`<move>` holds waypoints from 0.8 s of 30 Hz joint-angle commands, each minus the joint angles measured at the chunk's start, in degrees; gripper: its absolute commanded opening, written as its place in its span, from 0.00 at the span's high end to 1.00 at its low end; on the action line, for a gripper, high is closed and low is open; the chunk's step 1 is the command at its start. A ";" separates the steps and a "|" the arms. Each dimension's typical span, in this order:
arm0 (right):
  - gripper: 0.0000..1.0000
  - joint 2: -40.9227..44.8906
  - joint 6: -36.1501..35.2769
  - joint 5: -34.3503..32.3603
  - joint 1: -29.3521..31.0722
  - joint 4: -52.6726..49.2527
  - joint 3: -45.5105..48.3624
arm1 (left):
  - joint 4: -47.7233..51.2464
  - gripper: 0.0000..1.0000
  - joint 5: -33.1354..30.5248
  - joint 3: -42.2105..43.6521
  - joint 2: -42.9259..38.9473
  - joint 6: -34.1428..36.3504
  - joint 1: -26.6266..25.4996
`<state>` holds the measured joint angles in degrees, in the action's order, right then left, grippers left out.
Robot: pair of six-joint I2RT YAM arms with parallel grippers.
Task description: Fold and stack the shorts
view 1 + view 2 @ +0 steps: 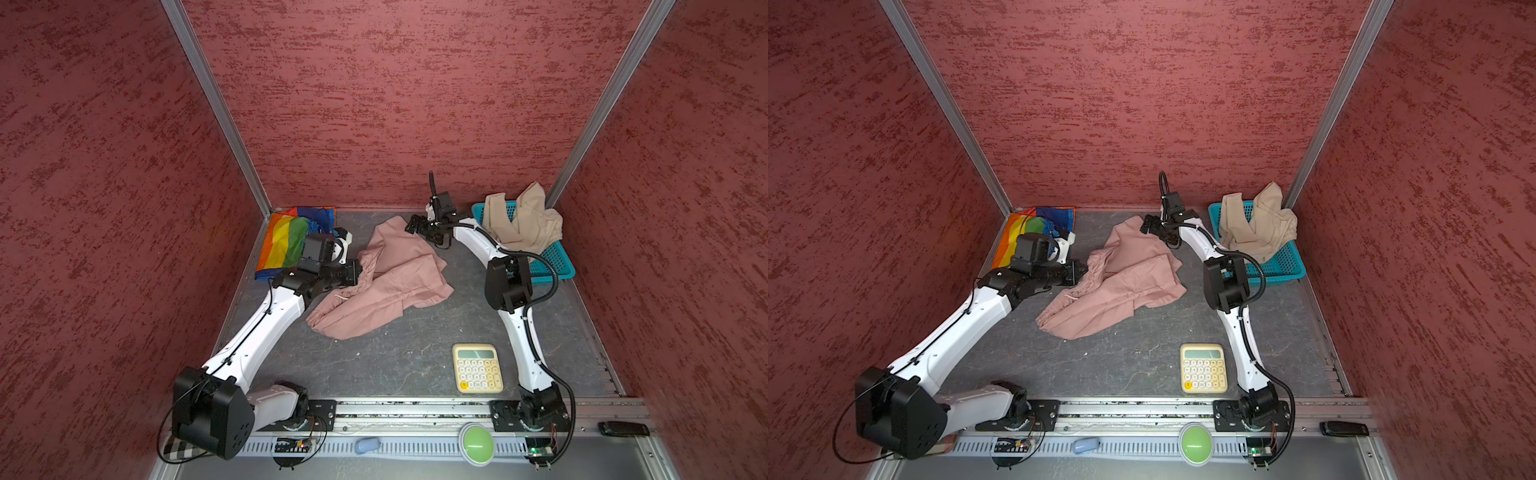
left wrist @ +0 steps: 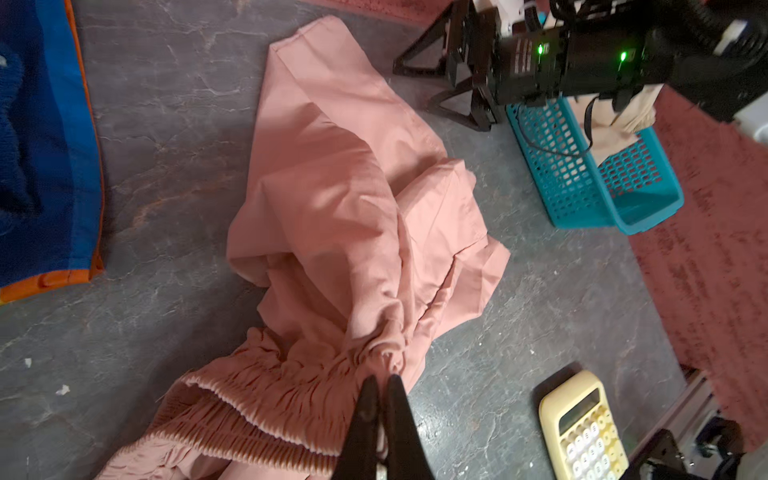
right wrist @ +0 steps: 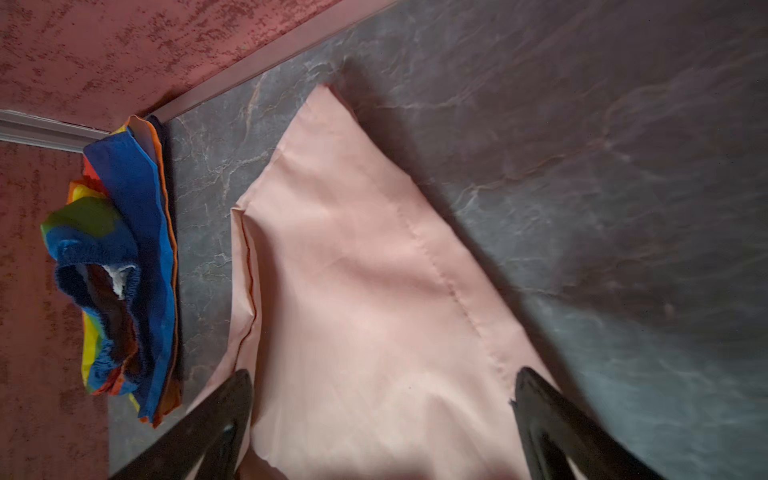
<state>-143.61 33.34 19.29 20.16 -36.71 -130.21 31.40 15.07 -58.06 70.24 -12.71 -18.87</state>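
Both top views are showing three shorts, one basket, one calculator and two grippers, all on one grey table [image 1: 395,361].

The pink shorts [image 1: 386,282] are lying crumpled at the table centre, a bit toward 12 o'clock. Their gathered waist is facing 8 o'clock. One leg is pointing to 12–1 o'clock and the other to 3 o'clock, partly overlapped. The long axis is running roughly 7 to 1 o'clock.

The rainbow shorts [image 1: 286,241] are sitting bunched in the 10–11 o'clock corner, with the long axis running along the left wall. They are lying apart from the pink pair.

The beige shorts [image 1: 523,224] are lying in a heap across the far part of the teal basket [image 1: 552,266] at 1–2 o'clock. One flap is sticking up by the corner post, and the heap is showing no clear axis.

The calculator [image 1: 477,368] is lying flat at 5 o'clock, well apart from all the cloth.

In the left wrist view, the left gripper [image 2: 383,380] is pinching the pink waistband with its fingers pressed together on the gathers, and the fabric is tenting up from there.

In the right wrist view, the right gripper [image 3: 384,374] is hanging over the far pink leg with its fingers spread wide and one finger on each side of the leg. I cannot tell whether it is touching the cloth.
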 commanded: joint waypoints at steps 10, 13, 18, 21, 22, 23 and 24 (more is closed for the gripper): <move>0.01 -1.00 15.72 12.92 7.53 16.97 3.38 | 2.94 1.00 -13.34 -0.02 -3.37 0.68 -3.63; 0.01 -1.96 16.96 13.31 8.75 19.42 3.39 | 1.58 1.00 -15.48 1.29 -6.82 0.34 -3.71; 0.07 -6.33 20.23 14.85 9.93 21.90 -1.13 | 0.07 1.00 -15.86 2.44 -10.76 0.45 -3.71; 0.23 -8.06 23.47 16.17 9.96 25.66 -3.12 | 0.24 1.00 -16.04 2.34 -12.14 0.49 -3.71; 0.29 -8.41 24.00 16.11 9.98 26.23 -3.85 | 0.16 1.00 -16.11 2.35 -12.60 0.49 -3.71; 0.37 -8.78 24.25 16.14 9.98 26.72 -4.90 | -0.14 1.00 -15.97 2.55 -13.32 0.58 -3.71; 0.46 -9.20 24.31 16.03 9.94 26.81 -6.04 | -0.43 1.00 -15.91 2.76 -13.92 0.58 -3.63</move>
<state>-152.07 54.74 33.95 30.22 -14.83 -132.42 32.95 -0.14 -55.92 58.33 -12.14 -22.31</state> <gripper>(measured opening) 0.607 0.060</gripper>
